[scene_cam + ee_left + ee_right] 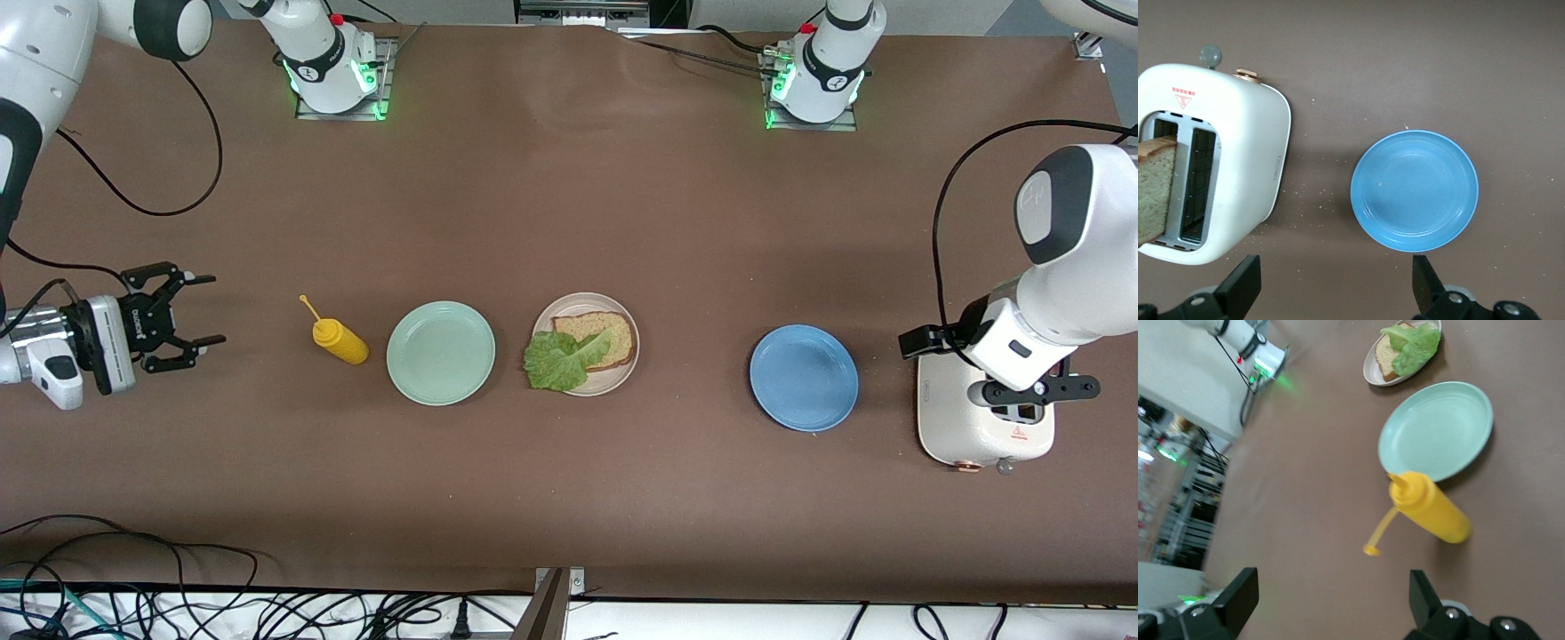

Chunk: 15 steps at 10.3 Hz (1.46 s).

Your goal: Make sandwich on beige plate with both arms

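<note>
Nearest the front camera, at the left arm's end of the table: a white toaster (982, 431), with the left gripper (1038, 391) above the table beside it, fingers spread apart and holding nothing. In the left wrist view, a second bread slice (1155, 190) standing upright in one toaster slot, its long edge running along the slot — brown, grainy, crust showing at the top. Judged from this: the coming move turns on that slice, sitting off to one side of the left gripper, so a reach across and down with the fingers straddling the thin faces of the slice looks called for.

A little farther from the camera, beside the toaster and toward the table's middle: an empty blue plate (804, 377).

Farther again, in a row across the middle: the beige plate (622, 316) carrying one bread slice (605, 333) with a ruffled lettuce leaf (558, 358) draped over it and spilling past the plate's rim. Sandwich open-topped, so roughly half built. Beside it, toward the right arm's end, an empty mint-green plate (440, 352), then a yellow squeeze bottle (339, 340) lying on its side.

At the right arm's end of the table: the right gripper (203, 309), fingers wide apart, empty, moving — well apart from the beige plate.

Left arm plainly nearer the remaining slice; beige plate lying between the two arms.
</note>
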Each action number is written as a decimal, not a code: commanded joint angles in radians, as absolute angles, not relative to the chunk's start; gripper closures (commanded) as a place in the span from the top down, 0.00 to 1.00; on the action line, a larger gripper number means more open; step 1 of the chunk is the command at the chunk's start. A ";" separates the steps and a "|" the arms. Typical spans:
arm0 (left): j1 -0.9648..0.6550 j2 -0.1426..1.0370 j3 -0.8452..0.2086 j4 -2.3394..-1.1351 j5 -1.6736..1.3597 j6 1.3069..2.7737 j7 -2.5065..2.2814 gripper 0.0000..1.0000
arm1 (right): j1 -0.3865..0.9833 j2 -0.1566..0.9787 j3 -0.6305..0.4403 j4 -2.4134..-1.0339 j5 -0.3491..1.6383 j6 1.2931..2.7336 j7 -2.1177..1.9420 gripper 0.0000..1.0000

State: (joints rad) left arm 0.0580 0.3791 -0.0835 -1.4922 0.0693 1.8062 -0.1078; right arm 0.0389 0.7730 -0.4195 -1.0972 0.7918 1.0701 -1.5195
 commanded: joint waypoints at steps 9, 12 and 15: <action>0.291 0.439 -0.083 -1.407 0.061 1.798 0.421 1.00 | 0.118 0.201 -0.158 -1.544 0.186 1.585 -0.813 1.00; 0.350 0.515 -0.083 -1.370 0.074 1.848 0.498 1.00 | 0.069 0.125 -0.060 -1.594 0.007 1.609 -0.573 1.00; 0.370 0.567 -0.083 -1.370 0.072 1.908 0.515 1.00 | 0.029 0.042 -0.035 -1.672 -0.011 1.640 -0.194 1.00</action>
